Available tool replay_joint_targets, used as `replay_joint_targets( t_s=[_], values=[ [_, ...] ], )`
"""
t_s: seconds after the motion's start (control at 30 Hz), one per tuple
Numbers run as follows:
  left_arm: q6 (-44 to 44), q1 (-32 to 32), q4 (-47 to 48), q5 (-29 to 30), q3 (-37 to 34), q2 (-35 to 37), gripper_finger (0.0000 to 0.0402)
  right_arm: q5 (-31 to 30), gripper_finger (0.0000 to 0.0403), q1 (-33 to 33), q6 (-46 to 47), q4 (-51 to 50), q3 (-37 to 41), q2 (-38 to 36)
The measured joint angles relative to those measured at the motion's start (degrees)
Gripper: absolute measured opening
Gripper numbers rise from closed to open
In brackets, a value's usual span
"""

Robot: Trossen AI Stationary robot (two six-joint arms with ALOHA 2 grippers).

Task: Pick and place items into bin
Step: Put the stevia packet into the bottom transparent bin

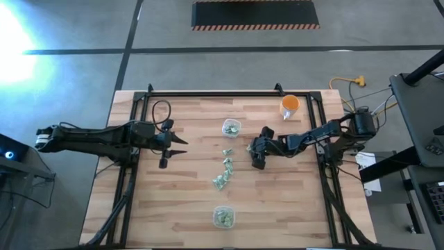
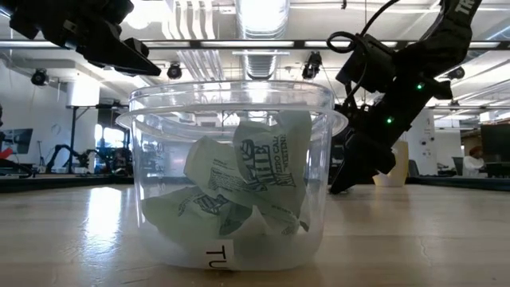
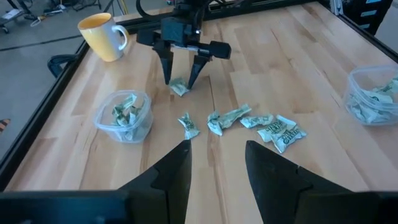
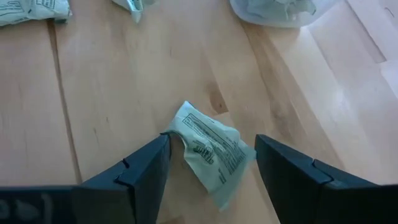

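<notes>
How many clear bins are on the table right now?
2. One clear bin sits toward the far edge of the table, near the orange cup. The other bin sits near the front edge. Both already hold wrapped pieces. None seems hidden.

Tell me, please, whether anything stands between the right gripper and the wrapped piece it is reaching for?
Nothing visible does. The right gripper is open, its fingers straddling one wrapped piece that lies on the bare wooden table. The other pieces and the clear bin lie off to the side.
</notes>
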State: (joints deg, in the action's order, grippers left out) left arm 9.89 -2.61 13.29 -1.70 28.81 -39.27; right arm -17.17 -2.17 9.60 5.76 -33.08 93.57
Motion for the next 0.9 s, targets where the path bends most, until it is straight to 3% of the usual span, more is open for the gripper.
replay_joint_targets(
  t_s=[0.17,0.67,0.9],
  values=[
    [0.0,0.0,0.1,0.0,0.0,-0.1,0.0135,0.6,0.0203,0.0,-0.1,-0.2,0.0,-0.3],
    [0.0,0.0,-0.3,0.0,-0.1,-0.1,0.0135,3.2,0.0055,0.1,-0.7,-0.9,0.1,-0.6],
    [0.0,0.0,-0.3,0.0,-0.1,-0.1,0.0135,5.6,0.0023,0.3,-0.9,-2.0,0.4,-2.9]
  ],
)
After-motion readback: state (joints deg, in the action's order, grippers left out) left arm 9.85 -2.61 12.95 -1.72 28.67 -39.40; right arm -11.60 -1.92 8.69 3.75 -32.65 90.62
